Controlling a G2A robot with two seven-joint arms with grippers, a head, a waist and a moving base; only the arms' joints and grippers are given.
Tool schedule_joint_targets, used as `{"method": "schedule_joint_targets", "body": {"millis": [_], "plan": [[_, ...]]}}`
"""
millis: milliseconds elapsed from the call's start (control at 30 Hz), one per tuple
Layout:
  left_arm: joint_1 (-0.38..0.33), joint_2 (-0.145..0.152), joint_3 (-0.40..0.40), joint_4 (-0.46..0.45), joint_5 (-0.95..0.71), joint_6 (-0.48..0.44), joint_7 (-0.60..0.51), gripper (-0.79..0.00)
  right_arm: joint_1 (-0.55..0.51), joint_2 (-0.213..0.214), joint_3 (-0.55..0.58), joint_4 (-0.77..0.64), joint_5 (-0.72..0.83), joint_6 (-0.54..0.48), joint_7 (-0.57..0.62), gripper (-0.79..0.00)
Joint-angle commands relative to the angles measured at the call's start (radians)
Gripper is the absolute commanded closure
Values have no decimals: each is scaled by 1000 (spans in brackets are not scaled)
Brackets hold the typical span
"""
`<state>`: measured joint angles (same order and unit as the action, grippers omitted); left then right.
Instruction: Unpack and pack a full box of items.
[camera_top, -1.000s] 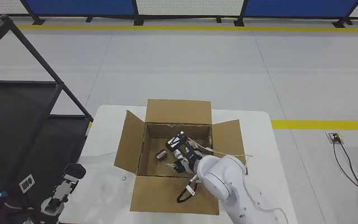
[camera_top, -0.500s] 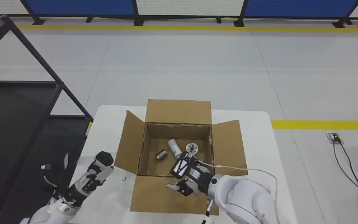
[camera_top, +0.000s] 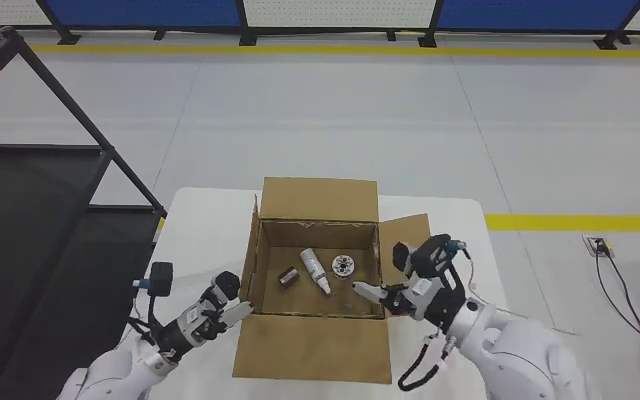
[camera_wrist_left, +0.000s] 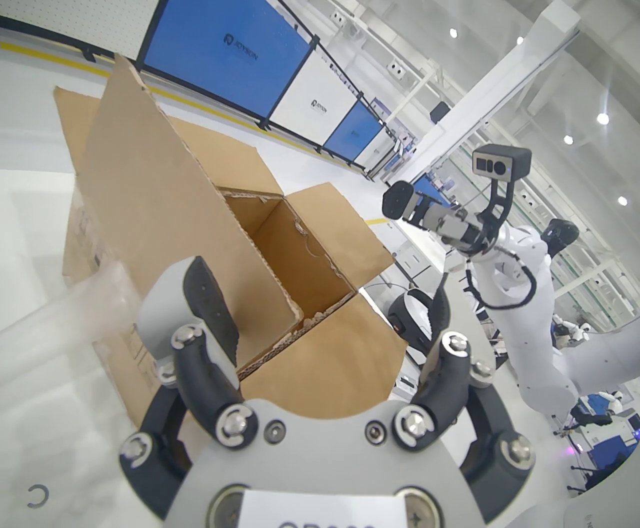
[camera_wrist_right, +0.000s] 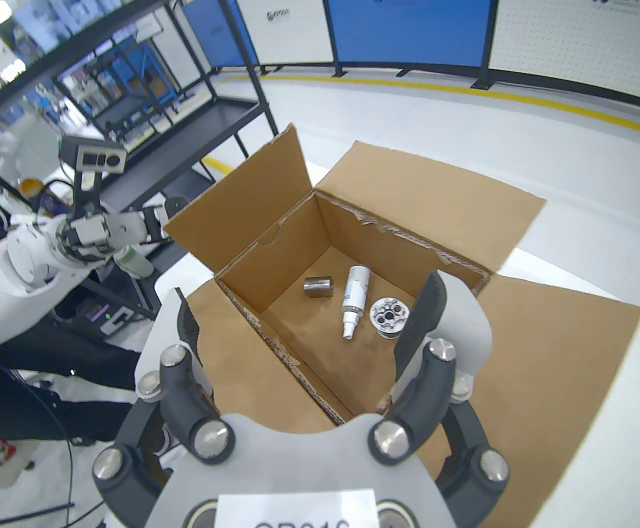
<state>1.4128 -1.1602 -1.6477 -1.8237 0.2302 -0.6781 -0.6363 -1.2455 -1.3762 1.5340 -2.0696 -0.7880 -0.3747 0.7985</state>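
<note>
- Brown cardboard box (camera_top: 312, 345) sits mid-table (camera_top: 190, 230) with its flaps open; the 9 o'clock flap stands nearly upright.
- On its floor lie a dark metal cylinder (camera_top: 289, 275) at 9 o'clock, a white spray bottle (camera_top: 315, 269) in the middle with its nozzle toward 5 o'clock, and a silver disc (camera_top: 344, 265) at 3 o'clock.
- Left gripper (camera_top: 236, 298) hangs at the box's 8 o'clock, just beside the upright flap, spread wide and empty.
- Right gripper (camera_top: 380, 275) hangs at 4 o'clock, over the box's 3 o'clock wall, spread wide, holding nothing.

White arms (camera_top: 520, 350), black cables (camera_top: 404, 383); the right pincer (camera_wrist_right: 306, 292) is grey, silver-screwed, black-padded.
</note>
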Motion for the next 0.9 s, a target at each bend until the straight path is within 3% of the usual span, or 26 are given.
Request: {"method": "schedule_joint_targets", "body": {"millis": [0, 167, 300, 567, 867], "plan": [[-14, 2, 27, -2, 16, 14, -22, -785, -9, 8, 97, 22, 96, 6, 4, -785], [-54, 4, 93, 20, 48, 38, -61, -785, 0, 28, 257, 137, 319, 76, 107, -785], [-83, 5, 141, 48, 75, 48, -76, -785, 43, 46, 304, 263, 403, 102, 212, -785], [-115, 7, 196, 89, 109, 63, -66, -785, 176, 75, 239, 464, 471, 64, 402, -785], [-107, 15, 206, 94, 114, 65, -47, -785, 256, 91, 122, 485, 617, -42, 496, -785]]}}
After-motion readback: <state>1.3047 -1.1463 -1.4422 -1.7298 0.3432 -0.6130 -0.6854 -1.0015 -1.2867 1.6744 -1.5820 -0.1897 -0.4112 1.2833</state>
